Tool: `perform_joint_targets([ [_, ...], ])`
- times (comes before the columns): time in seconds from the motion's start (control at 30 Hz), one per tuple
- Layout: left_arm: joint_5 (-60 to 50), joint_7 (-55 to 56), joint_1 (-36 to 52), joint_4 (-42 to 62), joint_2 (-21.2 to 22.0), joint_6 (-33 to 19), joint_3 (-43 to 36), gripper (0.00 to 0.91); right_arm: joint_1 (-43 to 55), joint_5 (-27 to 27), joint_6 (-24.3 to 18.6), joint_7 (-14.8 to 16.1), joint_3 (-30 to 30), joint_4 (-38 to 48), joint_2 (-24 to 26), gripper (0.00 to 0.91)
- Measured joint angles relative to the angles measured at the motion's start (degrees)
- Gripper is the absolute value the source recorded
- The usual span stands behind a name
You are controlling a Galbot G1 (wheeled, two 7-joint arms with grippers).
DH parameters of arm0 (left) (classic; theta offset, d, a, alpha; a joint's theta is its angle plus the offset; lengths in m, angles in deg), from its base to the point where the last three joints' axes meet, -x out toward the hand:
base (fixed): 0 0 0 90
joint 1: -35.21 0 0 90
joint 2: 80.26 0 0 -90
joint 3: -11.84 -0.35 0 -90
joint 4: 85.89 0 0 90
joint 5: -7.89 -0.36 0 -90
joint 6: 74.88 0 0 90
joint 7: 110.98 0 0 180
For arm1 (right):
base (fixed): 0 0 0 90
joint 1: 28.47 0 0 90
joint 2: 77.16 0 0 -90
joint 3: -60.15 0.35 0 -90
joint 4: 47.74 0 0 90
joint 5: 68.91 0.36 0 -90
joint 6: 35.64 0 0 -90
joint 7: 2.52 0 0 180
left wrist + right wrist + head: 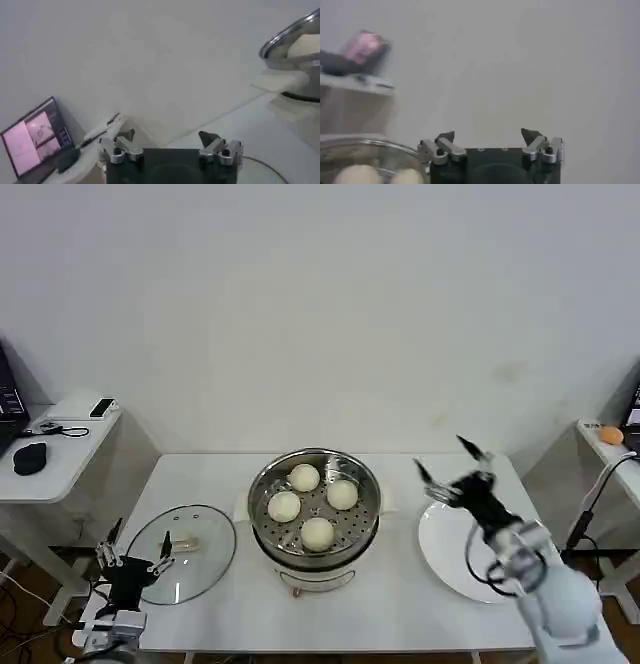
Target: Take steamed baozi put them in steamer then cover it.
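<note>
Steamer (314,509) sitting mid-table, four baozi (317,533) lying on perforated tray; loading looks done. Cover (183,552) lying flat left of steamer. Left gripper (133,556) hovering at cover's near-left edge, fingers apart, empty: should be centring over bar handle, lifting level. Right gripper (452,460) hanging above plate (447,546), fingers spread, empty.

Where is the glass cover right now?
In the head view, the cover lies flat on the table on the robot's left, beside the steamer, with the open left tool at its outer edge.
</note>
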Motion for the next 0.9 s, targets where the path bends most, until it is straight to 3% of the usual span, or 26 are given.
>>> perform_joint_targets([
  [0.43, -28.6, 3.5, 1.1, 9.0, -3.9, -4.8, -2.7, 0.907, -14.1, 0.1, -12.1, -3.0, 12.0, -0.1, -12.8, 0.907],
  [0.9, -42.6, 3.0, 6.2, 18.2, -7.3, -5.0, -8.8, 0.907, -19.7, -0.7, -17.2, -3.5, 17.9, -1.4, -19.0, 0.907],
])
